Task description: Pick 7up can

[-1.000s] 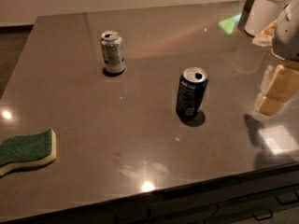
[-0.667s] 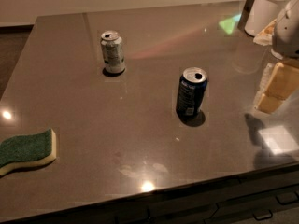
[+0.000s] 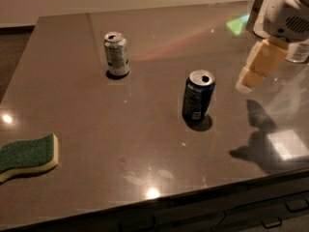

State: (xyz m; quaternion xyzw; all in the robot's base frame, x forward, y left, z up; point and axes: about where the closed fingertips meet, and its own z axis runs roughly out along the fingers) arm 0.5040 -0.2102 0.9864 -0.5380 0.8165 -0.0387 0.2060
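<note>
**Camera view: tool (image 3: 251, 79) aloft at right, 7up can (image 3: 117, 53) standing apart at far left**

Tool: above the right side of the surface (image 3: 145, 144), tan and blocky under a white housing, tilted down and to the left. Spread or pressed together: cannot tell. Holds nothing and touches nothing, well apart from both cans. Dark shadow of it on the glossy top near the front right corner.

7up can: upright toward the far left. Small silvery-white metal cylinder with pale green markings, small print and a round metal top with a dark opening.

Dark blue can (image 3: 198, 94): upright near the middle, between the 7up can and the tool and well apart from each. Metal top, dark opening. Contents of either can: cannot tell.

Sponge (image 3: 26, 156): flat at the front left edge, wavy in outline, green scouring face up, pale yellow foam beneath.

Surface: dark brown, smooth, polished, dotted with bright lamp reflections.
</note>
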